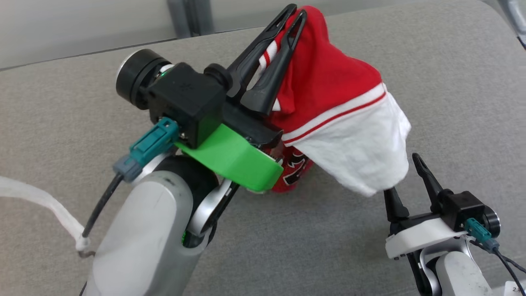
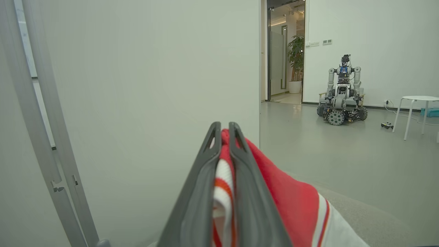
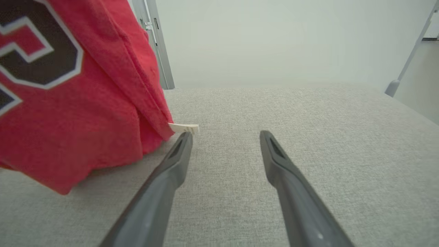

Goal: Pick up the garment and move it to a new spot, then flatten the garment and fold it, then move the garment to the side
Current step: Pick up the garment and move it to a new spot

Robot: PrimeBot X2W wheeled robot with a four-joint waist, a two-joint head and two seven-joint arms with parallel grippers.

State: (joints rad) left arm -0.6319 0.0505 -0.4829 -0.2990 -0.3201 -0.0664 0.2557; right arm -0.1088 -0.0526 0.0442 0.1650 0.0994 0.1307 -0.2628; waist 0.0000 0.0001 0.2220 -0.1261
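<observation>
A grey fabric surface (image 1: 411,61) is stretching toward a pale wall (image 2: 154,68). Across the room, another wheeled robot (image 2: 342,103) is standing near a white stool (image 2: 420,98), and a potted plant (image 2: 296,51) is sitting beyond the doorway.

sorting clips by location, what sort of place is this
Probably a robotics lab or office test room: a second wheeled robot is parked on the bare glossy floor near a white side table, and the garment is held over a grey upholstered cushion.
</observation>
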